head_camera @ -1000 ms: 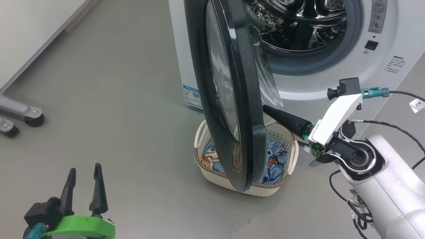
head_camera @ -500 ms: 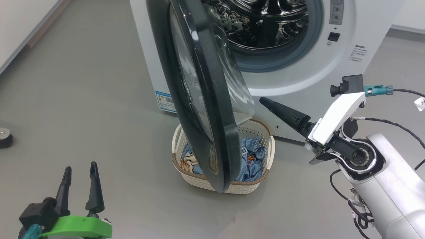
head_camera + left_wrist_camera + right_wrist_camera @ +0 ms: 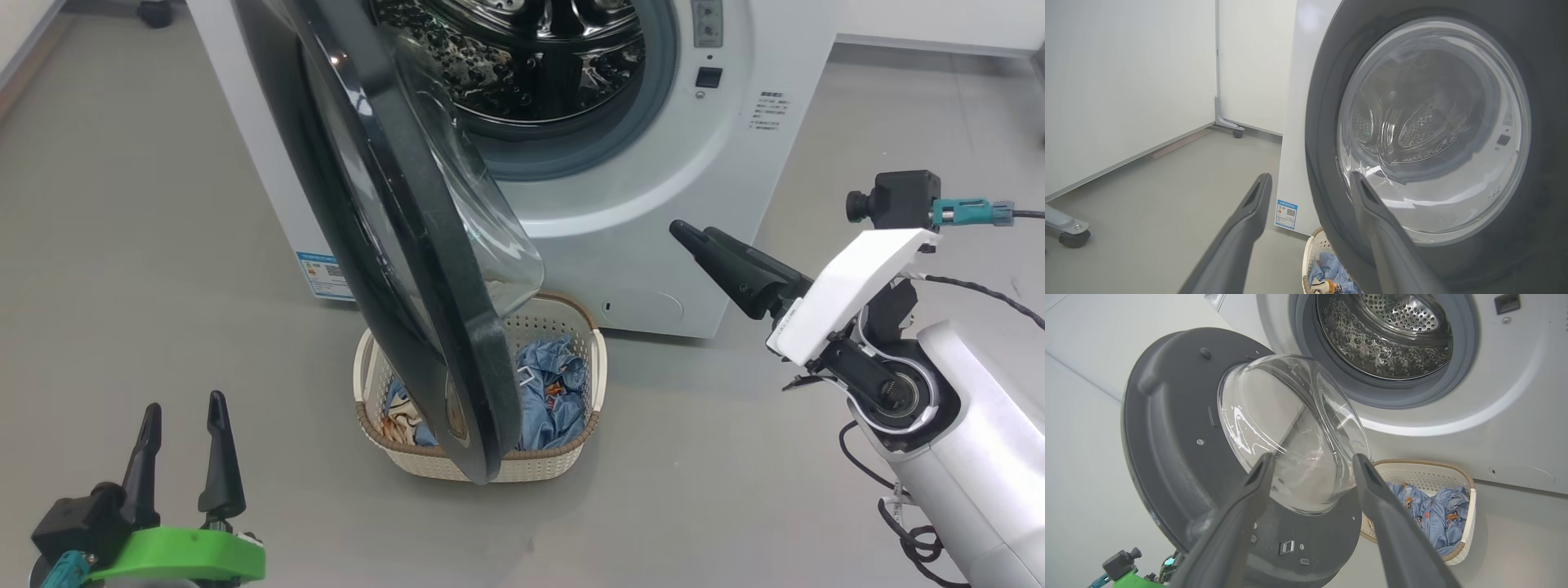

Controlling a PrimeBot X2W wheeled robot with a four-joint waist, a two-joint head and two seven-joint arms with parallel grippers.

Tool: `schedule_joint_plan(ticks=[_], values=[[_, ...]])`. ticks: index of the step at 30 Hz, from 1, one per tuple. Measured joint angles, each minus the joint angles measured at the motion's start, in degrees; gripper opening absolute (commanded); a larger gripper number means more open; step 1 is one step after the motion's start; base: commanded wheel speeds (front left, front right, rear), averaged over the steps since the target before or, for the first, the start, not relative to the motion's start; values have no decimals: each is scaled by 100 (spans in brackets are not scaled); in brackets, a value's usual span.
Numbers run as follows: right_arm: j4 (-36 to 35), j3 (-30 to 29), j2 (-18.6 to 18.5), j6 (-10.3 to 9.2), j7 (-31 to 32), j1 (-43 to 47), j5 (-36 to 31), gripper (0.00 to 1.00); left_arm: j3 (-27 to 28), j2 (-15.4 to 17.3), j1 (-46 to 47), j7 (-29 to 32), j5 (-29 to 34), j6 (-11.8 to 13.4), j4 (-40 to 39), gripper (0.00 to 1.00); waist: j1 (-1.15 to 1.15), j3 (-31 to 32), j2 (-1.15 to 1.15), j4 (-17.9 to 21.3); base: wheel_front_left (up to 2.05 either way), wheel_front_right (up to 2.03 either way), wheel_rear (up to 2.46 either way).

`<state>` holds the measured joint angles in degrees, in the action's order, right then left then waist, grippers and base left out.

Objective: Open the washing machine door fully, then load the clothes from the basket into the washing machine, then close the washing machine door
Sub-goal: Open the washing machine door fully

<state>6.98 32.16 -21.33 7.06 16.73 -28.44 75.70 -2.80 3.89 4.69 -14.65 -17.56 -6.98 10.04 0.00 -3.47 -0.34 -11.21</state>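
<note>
The white washing machine stands at the back with its steel drum showing. The washing machine door is swung out towards me, edge-on, its glass bowl facing the drum. Under the door's lower edge sits the basket on the floor, holding the light blue clothes. My right gripper hangs open to the right of the door, clear of it, its fingers framing the glass bowl. My left gripper is open at the lower left, facing the door's outer face.
Grey floor lies open to the left of the machine. A white wall panel runs along the left, with a grey wheeled leg and a caster at its foot. A blue label marks the machine's lower corner.
The head camera has turned, shifting the whole picture leftwards. My right gripper has drawn back from the door's inner side and stands apart to its right. The left gripper has stayed open.
</note>
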Motion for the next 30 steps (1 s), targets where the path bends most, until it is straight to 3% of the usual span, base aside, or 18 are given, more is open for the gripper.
schedule_joint_plan(ticks=[12, 30], values=[[145, 182, -352, 1, -1203, 126, -1259, 100, 101, 2, -35, 0, 16, 0, -13, 100, 0, 128, 0, 638, 0, 0, 0], [658, 36, -531, -40, -2876, 907, -2332, 100, 353, 7, -213, 0, 16, 0, -140, 100, 0, 246, 0, 1181, 0, 0, 0]])
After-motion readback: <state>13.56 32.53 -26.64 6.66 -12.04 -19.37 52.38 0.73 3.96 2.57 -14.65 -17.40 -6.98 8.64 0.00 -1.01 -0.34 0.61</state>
